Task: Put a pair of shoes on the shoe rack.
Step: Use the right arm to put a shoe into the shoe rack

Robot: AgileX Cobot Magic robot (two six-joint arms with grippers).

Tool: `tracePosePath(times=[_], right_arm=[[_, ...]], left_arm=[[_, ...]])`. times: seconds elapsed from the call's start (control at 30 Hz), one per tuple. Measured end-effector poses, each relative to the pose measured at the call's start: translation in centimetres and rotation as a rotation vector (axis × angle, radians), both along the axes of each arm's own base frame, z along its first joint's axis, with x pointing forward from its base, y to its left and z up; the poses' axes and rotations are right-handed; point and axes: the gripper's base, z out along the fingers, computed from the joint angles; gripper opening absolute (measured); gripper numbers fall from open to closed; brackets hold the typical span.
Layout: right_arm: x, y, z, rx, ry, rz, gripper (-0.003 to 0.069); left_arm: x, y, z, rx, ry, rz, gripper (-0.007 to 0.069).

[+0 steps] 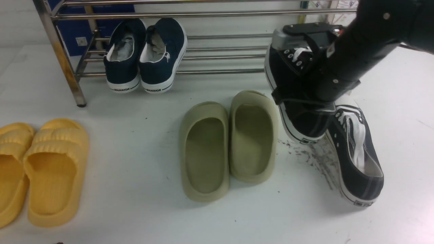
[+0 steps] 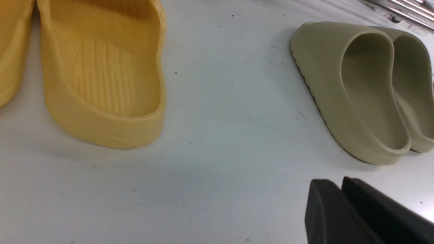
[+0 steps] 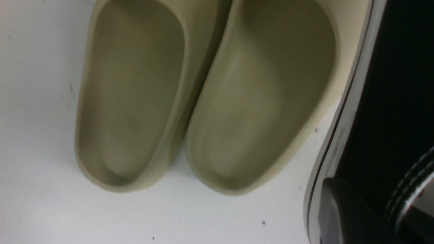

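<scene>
My right gripper [image 1: 315, 101] is shut on one black canvas sneaker [image 1: 295, 81] and holds it tilted above the table, toe toward the shoe rack [image 1: 220, 14]. In the right wrist view one finger [image 3: 339, 210] lies outside the sneaker's side wall [image 3: 390, 84] and the other inside. The second black sneaker [image 1: 356, 159] lies on the table just right of the held one. The steel rack runs along the back. My left gripper [image 2: 334, 186] is shut and empty, low over bare table; it is out of the front view.
Olive-green slippers [image 1: 230, 142] sit side by side left of the held sneaker and also show in the right wrist view [image 3: 203, 95]. Yellow slippers [image 1: 44, 169] lie at the front left. A navy WARRIOR pair [image 1: 145, 54] leans on the rack's lower tubes at the left.
</scene>
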Motion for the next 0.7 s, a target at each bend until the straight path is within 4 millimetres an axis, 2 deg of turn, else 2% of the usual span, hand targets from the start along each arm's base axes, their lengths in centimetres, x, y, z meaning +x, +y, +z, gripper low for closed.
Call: tracePosePath(times=[0.03, 0.13, 0.17, 0.2, 0.4, 0.5, 0.6, 0.7], right_arm=[[0.1, 0.1, 0.0, -0.001, -0.001, 0.0, 0.0018], [2.8, 0.8, -0.8, -0.029, -0.029, 0.002, 0.0018], [3.0, 0.9, -1.0, -0.034, -0.027, 0.002, 0.0018], [4.3, 1.0, -1.1, -0.031, -0.044, -0.007, 0.0018], [8.8, 0.4, -1.7, -0.003, -0.083, -0.058, 0.0018], [10.4, 0.2, -1.7, 0.012, -0.108, -0.061, 0.0018], [11.1, 0.4, -1.9, 0.014, -0.119, -0.051, 0.0018], [12.0, 0.7, -2.9, 0.018, -0.127, -0.039, 0.0018]], left_arm=[[0.0, 0.0, 0.0, 0.0, 0.0, 0.0, 0.0072], [0.0, 0.0, 0.0, 0.0, 0.0, 0.0, 0.0074], [0.0, 0.0, 0.0, 0.0, 0.0, 0.0, 0.0075], [0.0, 0.0, 0.0, 0.0, 0.0, 0.0, 0.0076], [0.0, 0.0, 0.0, 0.0, 0.0, 0.0, 0.0081], [0.0, 0.0, 0.0, 0.0, 0.0, 0.0, 0.0081], [0.0, 0.0, 0.0, 0.0, 0.0, 0.0, 0.0081], [0.0, 0.0, 0.0, 0.0, 0.0, 0.0, 0.0081]])
